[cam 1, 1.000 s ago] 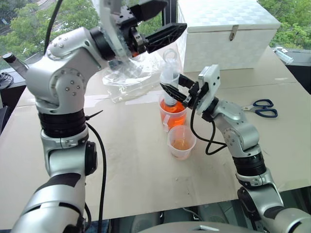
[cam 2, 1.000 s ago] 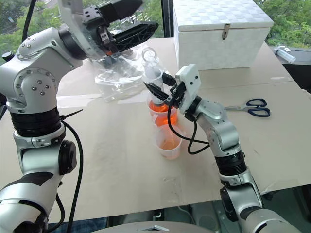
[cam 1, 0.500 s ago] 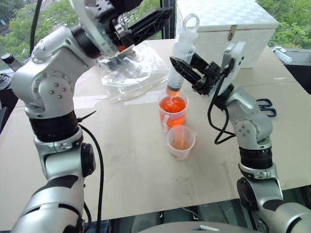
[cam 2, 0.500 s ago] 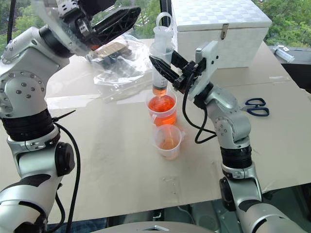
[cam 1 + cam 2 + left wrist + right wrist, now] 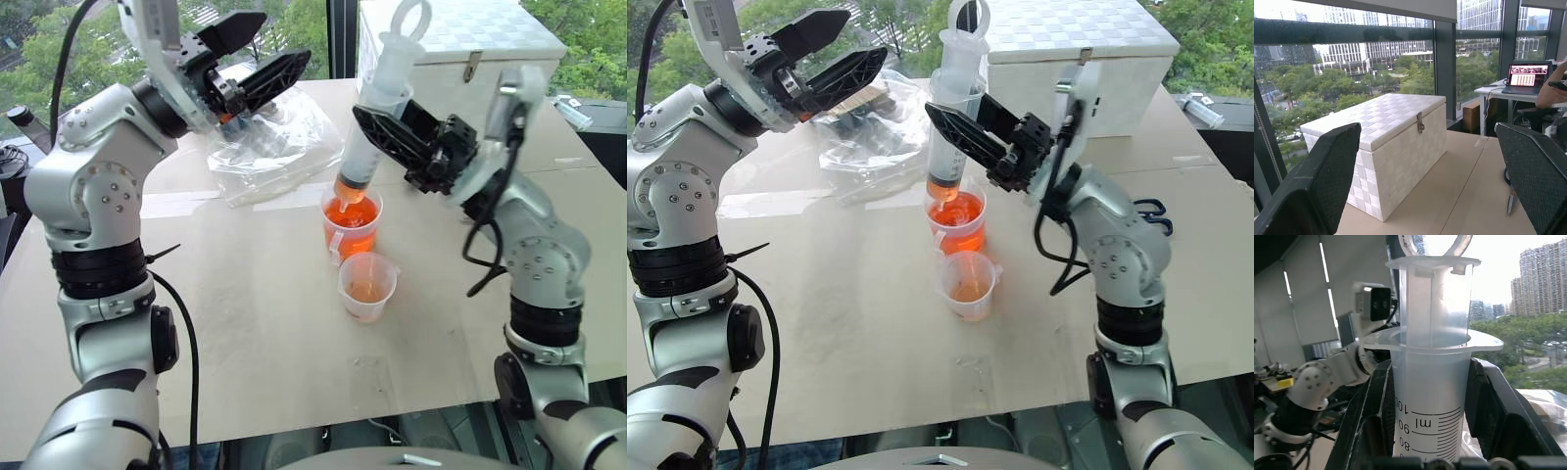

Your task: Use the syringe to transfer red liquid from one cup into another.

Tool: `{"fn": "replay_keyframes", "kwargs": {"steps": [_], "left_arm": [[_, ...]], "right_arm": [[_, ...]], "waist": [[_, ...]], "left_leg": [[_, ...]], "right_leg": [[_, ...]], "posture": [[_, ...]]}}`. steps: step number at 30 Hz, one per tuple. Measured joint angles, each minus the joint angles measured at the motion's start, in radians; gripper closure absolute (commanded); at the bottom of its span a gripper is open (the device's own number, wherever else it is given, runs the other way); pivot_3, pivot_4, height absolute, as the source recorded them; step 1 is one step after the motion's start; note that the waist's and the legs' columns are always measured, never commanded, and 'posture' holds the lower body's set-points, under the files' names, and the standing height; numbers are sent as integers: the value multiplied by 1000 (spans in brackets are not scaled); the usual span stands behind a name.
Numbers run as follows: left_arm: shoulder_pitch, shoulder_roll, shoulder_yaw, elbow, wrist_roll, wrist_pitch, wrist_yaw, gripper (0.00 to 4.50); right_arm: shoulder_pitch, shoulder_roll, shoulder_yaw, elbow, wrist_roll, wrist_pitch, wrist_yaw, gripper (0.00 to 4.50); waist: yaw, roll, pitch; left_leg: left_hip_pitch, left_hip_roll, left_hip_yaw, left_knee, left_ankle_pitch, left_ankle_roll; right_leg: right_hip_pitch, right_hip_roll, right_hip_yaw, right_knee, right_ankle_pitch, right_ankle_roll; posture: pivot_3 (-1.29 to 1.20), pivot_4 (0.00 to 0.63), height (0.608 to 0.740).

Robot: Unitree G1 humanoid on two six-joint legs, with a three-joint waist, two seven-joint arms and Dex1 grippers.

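Syringe (image 5: 1427, 396) barrel print: "ml", with scale numbers 100, 90, 80, all reading upside down.

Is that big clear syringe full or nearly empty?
Nearly empty: the large clear plastic syringe shows orange-red liquid just near its tip.

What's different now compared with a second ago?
The right gripper has lifted the syringe out of the tabbed cup; its tip now hangs just above the red liquid. The open left gripper drifted slightly left. Both cups, including the frosted one, stayed put.
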State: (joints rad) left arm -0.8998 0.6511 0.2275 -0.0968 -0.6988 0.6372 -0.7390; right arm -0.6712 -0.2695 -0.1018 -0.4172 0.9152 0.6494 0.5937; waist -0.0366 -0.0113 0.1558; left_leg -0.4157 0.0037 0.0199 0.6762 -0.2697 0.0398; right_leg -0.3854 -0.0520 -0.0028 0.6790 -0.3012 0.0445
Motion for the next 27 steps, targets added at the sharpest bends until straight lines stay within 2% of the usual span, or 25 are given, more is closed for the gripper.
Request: {"fn": "replay_keyframes", "kwargs": {"steps": [6,10,13,27], "left_arm": [[-14,-6,-1,-26,-73,51,-26,28],[-26,1,-3,-93,-203,143,-98,28],[-40,13,-4,-119,-275,190,-147,28],[-61,-9,-78,-214,-386,277,-157,28]], "right_arm": [[134,-141,-14,-80,73,44,90,3015],[206,-201,20,-131,74,45,159,3015],[239,-209,46,-137,62,33,191,3015],[289,-182,134,-153,-105,-68,168,3015]], "waist": [[2,0,0],[-1,0,0],[-2,0,0],[7,-1,0]], "left_leg": [[0,0,0,0,0,0],[0,0,0,0,0,0],[1,0,0,0,0,0],[2,0,-2,4,0,0]], "right_leg": [[1,0,1,0,0,0],[1,0,1,0,0,0],[1,0,2,-1,0,0],[4,0,1,-1,0,0]], "posture": [[0,150,740],[0,150,740],[0,150,740],[0,150,740]]}}
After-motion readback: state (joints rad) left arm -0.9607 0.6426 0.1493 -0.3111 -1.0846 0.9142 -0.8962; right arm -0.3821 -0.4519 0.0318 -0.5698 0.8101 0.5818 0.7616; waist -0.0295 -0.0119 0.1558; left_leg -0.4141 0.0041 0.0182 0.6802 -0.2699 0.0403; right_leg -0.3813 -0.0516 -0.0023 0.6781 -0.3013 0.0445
